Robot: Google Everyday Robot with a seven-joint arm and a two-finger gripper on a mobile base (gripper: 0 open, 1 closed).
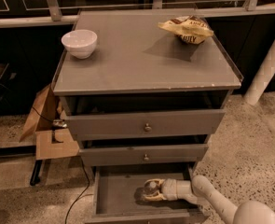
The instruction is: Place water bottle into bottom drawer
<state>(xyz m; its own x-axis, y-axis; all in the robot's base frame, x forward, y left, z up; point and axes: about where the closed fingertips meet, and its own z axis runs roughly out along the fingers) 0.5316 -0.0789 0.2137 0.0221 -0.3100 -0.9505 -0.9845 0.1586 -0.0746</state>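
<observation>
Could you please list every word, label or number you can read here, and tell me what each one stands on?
"UTY": dark letters, seemingly the end of a longer word, on the crumpled yellow snack bag on the grey cabinet top; its other print is blurred.
Clear plastic water bottle, at the pincer inside the open bottom drawer: label unreadable.
White bowl: no text.

White bowl (79, 43), snack bag (187, 29), cardboard box (53, 141)

Gripper (148, 192), water bottle (150, 186) inside bottom drawer (114, 192)
</observation>
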